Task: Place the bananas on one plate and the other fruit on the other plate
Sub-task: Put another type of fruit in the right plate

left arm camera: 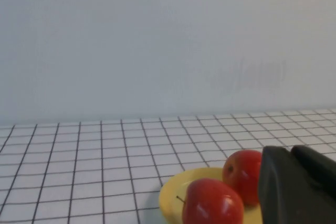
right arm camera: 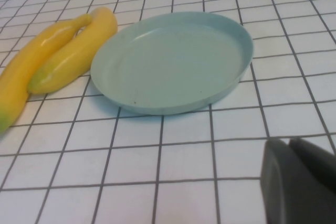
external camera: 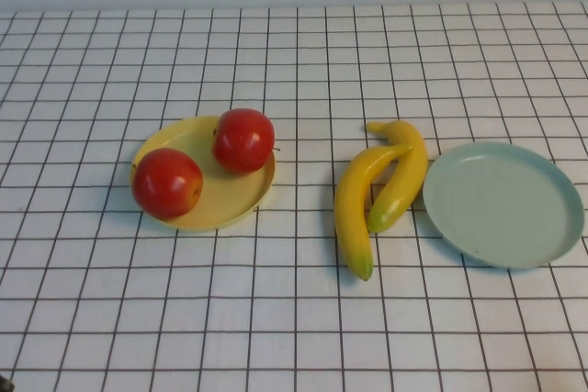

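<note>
Two red apples sit on the yellow plate at the left. Two yellow bananas lie side by side on the table, just left of the pale blue-green plate, which holds nothing. Neither gripper shows in the high view. My left gripper is shut and empty, near the apples on the yellow plate. My right gripper is shut and empty over the cloth, on the near side of the blue-green plate; the bananas lie beyond it.
A white cloth with a black grid covers the table. A plain pale wall stands behind the far edge.
</note>
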